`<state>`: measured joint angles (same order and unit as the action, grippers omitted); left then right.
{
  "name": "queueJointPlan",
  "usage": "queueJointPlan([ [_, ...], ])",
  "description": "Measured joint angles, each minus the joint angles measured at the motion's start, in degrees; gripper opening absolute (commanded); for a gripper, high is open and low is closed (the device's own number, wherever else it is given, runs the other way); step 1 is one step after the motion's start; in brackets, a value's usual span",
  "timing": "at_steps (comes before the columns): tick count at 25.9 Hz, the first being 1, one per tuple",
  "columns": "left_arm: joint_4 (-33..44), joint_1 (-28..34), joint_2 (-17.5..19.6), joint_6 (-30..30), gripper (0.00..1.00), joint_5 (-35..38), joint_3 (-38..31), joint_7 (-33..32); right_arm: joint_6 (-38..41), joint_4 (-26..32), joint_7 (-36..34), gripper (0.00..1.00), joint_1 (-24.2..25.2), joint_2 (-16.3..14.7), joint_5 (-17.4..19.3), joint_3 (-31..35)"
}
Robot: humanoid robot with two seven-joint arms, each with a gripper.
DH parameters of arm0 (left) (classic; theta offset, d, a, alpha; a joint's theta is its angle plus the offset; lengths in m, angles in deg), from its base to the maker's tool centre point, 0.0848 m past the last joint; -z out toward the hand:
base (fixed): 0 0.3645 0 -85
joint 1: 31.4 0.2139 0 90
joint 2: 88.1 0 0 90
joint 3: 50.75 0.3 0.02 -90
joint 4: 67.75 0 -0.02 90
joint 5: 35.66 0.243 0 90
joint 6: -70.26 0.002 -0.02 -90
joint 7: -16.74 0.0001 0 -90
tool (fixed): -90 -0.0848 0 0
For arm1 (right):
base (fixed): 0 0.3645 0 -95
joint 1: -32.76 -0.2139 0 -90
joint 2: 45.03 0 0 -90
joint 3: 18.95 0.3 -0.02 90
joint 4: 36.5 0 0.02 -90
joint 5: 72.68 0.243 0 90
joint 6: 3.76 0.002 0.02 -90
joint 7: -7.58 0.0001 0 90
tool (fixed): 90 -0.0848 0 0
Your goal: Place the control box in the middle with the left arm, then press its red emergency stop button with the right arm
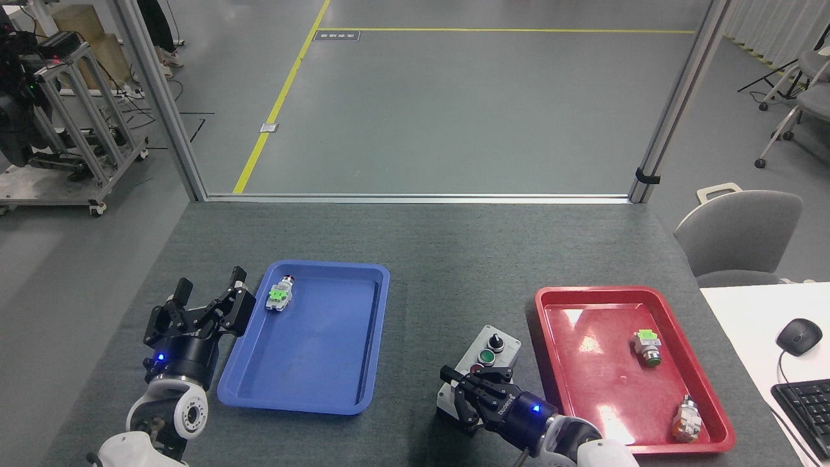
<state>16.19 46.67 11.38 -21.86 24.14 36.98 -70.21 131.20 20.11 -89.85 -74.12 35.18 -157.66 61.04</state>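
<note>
The light grey control box (483, 363), with black knob and green button visible, is seen near the table's (441, 259) front edge. Its near end is covered by the right gripper (476, 389), fingers closed; the left gripper (207, 301) is held wide.

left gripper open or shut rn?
Open. The black left gripper hangs empty beside the blue plastic tray, its fingers spread with dark tabletop showing between them.

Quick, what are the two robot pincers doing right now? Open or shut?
Left pincer: open, holding nothing, beside the blue tray.
Right pincer: fingers shut, over the near end of the control box, gripping nothing.
</note>
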Motion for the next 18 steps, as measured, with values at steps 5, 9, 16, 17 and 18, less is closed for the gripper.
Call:
queueJointPlan([
  [5,0.33,-0.03,-0.18,0.07,0.99,0.15,-0.02,-0.09,0.03,-1.07,-0.01,0.00,-0.03,-0.07,-0.03,0.01],
  [9,0.40,-0.04,-0.16,0.08,0.99,0.21,-0.02,-0.21,0.12,-1.48,-0.19,0.21,-0.16,0.28,1.41,1.19],
  [16,0.43,0.05,-0.10,0.11,0.99,0.26,-0.02,-0.25,-0.05,-0.92,0.89,0.98,-4.25,0.48,16.28,11.97],
  [17,0.43,0.06,-0.11,0.11,0.99,0.27,-0.02,-0.25,-0.05,-0.88,0.56,0.98,-4.84,0.31,18.12,13.56],
  [18,0.41,0.06,-0.11,0.11,0.99,0.27,-0.02,-0.25,-0.05,-0.91,0.49,0.98,-5.21,0.14,19.97,15.31],
])
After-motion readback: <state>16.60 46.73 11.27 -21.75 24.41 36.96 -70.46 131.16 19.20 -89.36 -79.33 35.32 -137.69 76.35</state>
